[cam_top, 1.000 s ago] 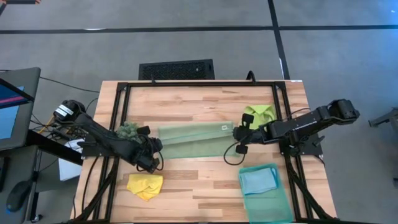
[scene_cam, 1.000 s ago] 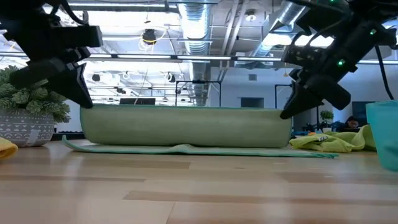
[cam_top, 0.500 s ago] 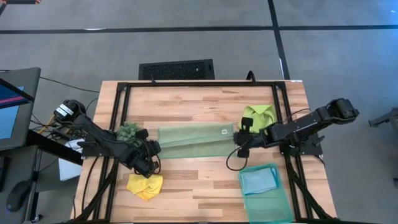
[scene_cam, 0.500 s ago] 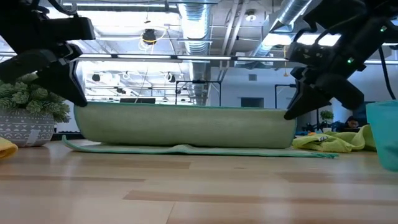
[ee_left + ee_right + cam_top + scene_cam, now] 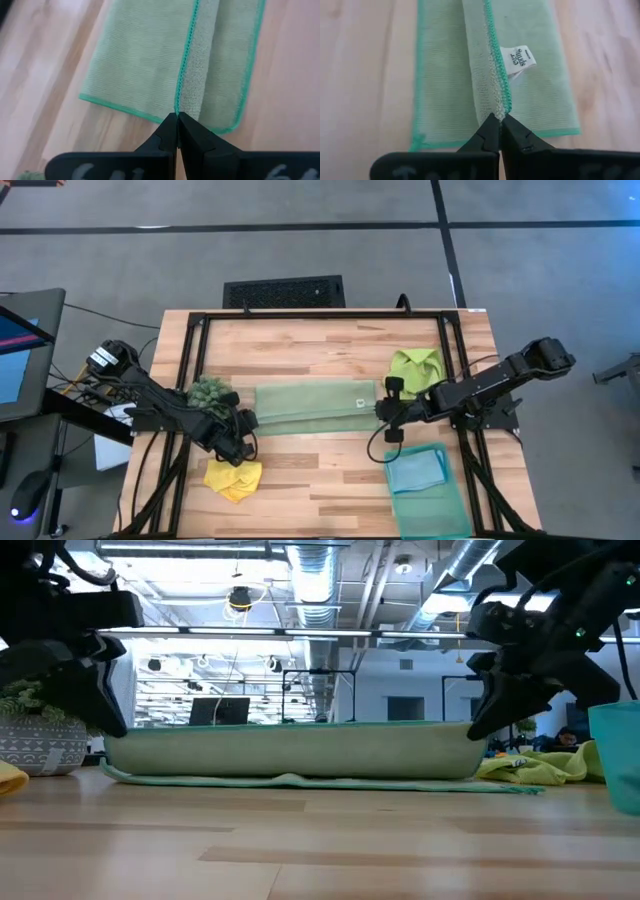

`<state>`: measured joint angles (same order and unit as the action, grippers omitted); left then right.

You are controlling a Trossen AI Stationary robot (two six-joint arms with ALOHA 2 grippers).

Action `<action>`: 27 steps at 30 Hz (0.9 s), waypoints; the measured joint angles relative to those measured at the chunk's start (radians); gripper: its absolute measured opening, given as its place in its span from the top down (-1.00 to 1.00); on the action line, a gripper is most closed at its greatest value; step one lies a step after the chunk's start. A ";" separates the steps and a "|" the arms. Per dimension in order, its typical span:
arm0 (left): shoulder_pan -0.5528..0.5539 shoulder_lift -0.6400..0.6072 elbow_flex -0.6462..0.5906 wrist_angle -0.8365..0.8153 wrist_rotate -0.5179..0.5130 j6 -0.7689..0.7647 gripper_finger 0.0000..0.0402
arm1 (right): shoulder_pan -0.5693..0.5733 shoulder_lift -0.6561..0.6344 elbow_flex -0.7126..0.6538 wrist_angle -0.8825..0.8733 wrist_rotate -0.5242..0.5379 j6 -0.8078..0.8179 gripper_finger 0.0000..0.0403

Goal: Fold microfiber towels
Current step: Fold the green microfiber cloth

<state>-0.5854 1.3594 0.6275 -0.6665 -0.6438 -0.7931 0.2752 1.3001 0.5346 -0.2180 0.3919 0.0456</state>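
Microfiber towels, I count four. The pale sage towel (image 5: pixel 314 406) lies mid-desk (image 5: pixel 320 350), half folded, with a teal-stitched hem and a white tag. My left end effector (image 5: pixel 177 131) pinches one end of its raised edge; my right end effector (image 5: pixel 499 131) pinches the other. The lime towel (image 5: pixel 418 366) sits crumpled just behind the right arm, the yellow towel (image 5: pixel 233 478) near the front left edge, and the light blue towel (image 5: pixel 417 470) in the teal tray (image 5: pixel 432 510). Bare wood stays open front centre.

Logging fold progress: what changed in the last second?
Both grippers, left and right, still pinching the sage towel edge, carried it toward the table's near side and lower. The yellow, lime and blue towels stayed put.
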 joint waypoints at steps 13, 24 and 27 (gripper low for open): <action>0.000 0.000 -0.026 0.134 0.087 0.057 1.00 | -0.001 0.107 0.000 0.010 -0.040 -0.002 0.87; 0.000 0.000 -0.051 0.224 0.090 0.091 1.00 | -0.001 0.178 0.001 0.021 -0.037 -0.024 0.87; 0.000 0.000 -0.051 0.232 0.078 0.100 0.93 | -0.001 0.160 0.001 0.018 -0.010 -0.025 0.88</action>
<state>-0.5858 1.3598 0.5766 -0.4340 -0.5661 -0.6933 0.2745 1.4600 0.5354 -0.1997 0.3818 0.0210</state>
